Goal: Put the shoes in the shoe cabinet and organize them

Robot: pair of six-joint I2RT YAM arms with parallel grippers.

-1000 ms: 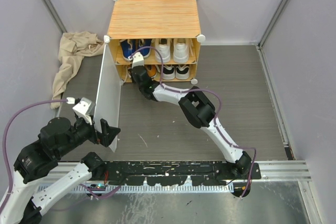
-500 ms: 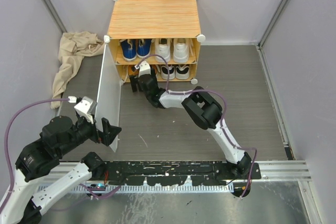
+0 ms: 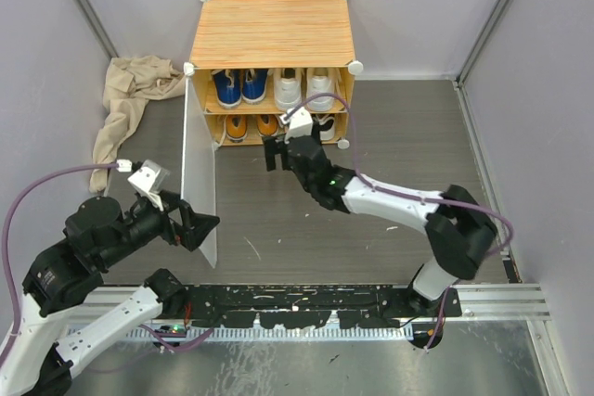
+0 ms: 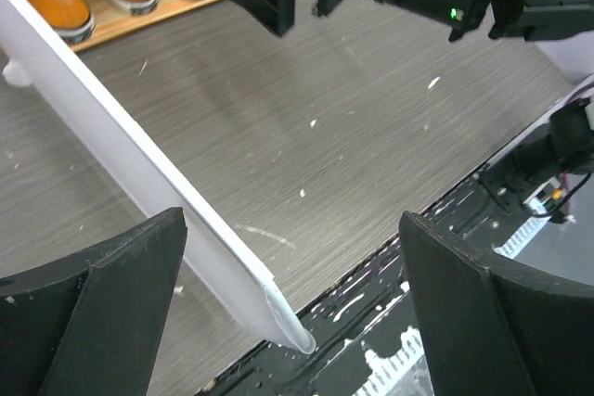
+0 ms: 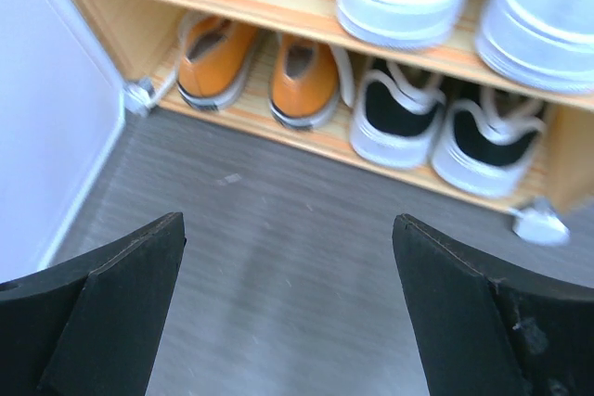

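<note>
The right gripper [image 3: 277,154] hangs released and empty just in front of the lower shelf of the cabinet [image 3: 272,31]. Its arm is stretched low across the surface [image 3: 418,136] from the near right corner, with the elbow pushed out to the right. The cabinet stands at the middle of the far edge, its door [image 3: 198,173] swung wide open toward the near edge. The left gripper [image 3: 193,227] reaches in from the near left corner, its jaws spread on either side of the door's free edge. On the upper shelf the blue pair [image 3: 237,85] is on the left and the white pair [image 3: 303,88] on the right. On the lower shelf the orange pair [image 3: 251,125] is on the left. The black pair [image 3: 325,123] is on the right, partly hidden behind the right wrist. A crumpled cloth [image 3: 125,104] lies toward the far left corner.

The left wrist view shows what the top view cannot. The door's thin edge runs diagonally between the fingers, close against the left one and well apart from the right one. Whether it touches the left finger cannot be told. The door's lower corner ends near the rail [image 4: 362,322] at the near edge. The orange pair shows at top left and the right gripper's dark fingers along the top.

The right wrist view, slightly blurred, shows the black pair in full, with white soles. It sits just beside the orange pair, heels outward. The two wide-apart fingers frame bare surface, and a white knob [image 5: 538,223] marks the cabinet's lower right corner.
</note>
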